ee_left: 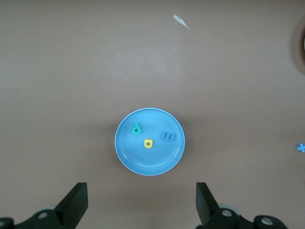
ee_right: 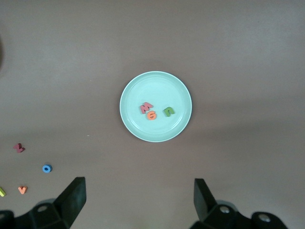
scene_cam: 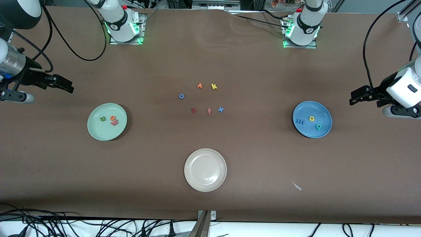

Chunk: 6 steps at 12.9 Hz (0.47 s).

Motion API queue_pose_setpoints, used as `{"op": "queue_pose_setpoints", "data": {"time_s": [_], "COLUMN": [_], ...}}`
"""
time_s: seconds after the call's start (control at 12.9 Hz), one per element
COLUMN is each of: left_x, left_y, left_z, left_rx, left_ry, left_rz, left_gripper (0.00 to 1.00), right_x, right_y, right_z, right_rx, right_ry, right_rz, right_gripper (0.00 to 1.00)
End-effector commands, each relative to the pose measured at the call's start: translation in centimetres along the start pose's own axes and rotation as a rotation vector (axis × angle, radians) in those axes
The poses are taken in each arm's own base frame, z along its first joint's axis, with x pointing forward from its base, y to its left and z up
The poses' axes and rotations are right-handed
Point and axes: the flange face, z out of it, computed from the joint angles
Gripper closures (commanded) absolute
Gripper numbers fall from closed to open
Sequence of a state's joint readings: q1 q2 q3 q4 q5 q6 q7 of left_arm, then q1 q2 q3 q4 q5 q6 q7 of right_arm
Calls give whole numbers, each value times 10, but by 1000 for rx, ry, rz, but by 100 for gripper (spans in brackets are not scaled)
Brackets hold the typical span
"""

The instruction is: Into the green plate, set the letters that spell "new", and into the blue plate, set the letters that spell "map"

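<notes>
The round pale mint-green plate point(scene_cam: 98, 129) carries green, orange and pinkish-red foam letters point(scene_cam: 111, 120). The round medium-blue plate point(scene_cam: 320, 113) carries blue, yellow and teal foam letters point(scene_cam: 311, 122).

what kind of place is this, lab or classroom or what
Most likely a robotics lab bench: a brown table with two arm bases bolted along one edge, loose cables at the other, and staged props, a green plate and a blue plate holding foam letters.
</notes>
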<state>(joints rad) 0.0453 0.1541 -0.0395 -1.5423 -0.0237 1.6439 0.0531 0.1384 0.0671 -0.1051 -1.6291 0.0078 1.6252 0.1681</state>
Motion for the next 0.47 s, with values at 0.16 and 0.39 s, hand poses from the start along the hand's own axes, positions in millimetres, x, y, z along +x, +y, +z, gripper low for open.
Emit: {"op": "queue_pose_setpoints", "data": {"time_s": [0.16, 0.39], "left_x": [-4, -5], "left_y": [-2, -3], "left_z": [-1, -2], "left_rx": [-16, -16], "left_ry": [-4, -7], "left_rz": [21, 19], "left_gripper": [0, 0], "right_x": [0, 0], "right_y": [-1, -1], "right_z": [-4, -3], "right_rx": [0, -2], "right_ry": [10, 7], "right_rz": [-18, -18], "right_gripper": [0, 0]}}
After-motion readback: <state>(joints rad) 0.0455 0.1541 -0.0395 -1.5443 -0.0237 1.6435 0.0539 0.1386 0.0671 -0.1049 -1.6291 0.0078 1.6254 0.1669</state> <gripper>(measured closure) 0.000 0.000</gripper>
